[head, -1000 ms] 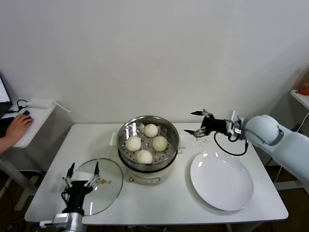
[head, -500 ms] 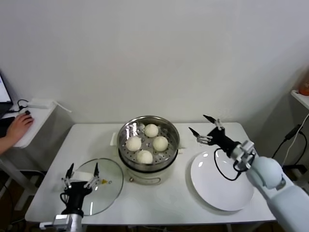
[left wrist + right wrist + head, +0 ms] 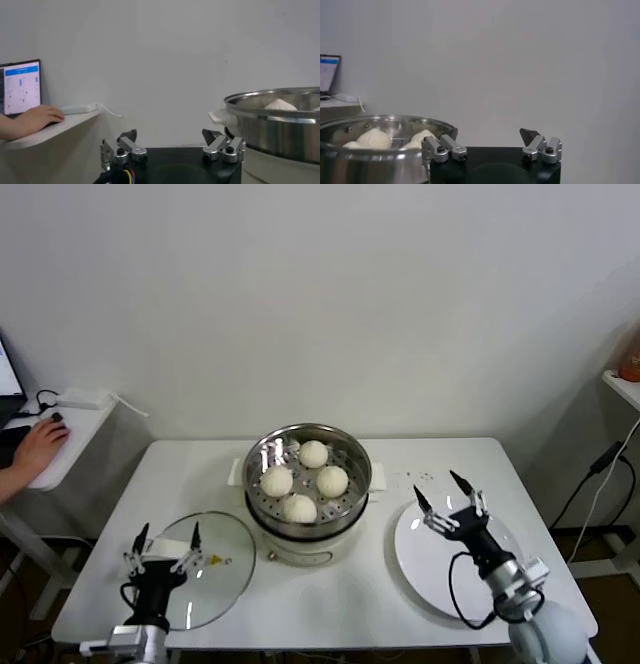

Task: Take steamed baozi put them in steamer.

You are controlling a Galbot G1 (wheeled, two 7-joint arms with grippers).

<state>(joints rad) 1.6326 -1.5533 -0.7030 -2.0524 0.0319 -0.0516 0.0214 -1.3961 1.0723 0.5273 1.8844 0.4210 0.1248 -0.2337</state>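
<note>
The steamer (image 3: 356,484) stands at the table's middle on its white cooker base, with several off-white baozi (image 3: 313,453) resting on its perforated bottom. My right gripper (image 3: 447,499) hovers open and empty over the near-left part of the white plate (image 3: 470,579), to the right of the steamer. In the right wrist view the gripper (image 3: 490,134) holds nothing, and the steamer (image 3: 375,155) with baozi (image 3: 372,137) lies beyond it. My left gripper (image 3: 165,536) is parked open above the glass lid (image 3: 215,579); its wrist view shows the gripper (image 3: 169,135) empty beside the steamer (image 3: 275,125).
A person's hand (image 3: 35,446) rests on a side shelf (image 3: 85,409) off the table's left, beside a laptop (image 3: 20,87). A black cable (image 3: 590,484) hangs past the table's right edge.
My right arm has drawn back from beside the steamer's far right toward me, and now hangs over the plate, still open. The left arm has stayed put.
</note>
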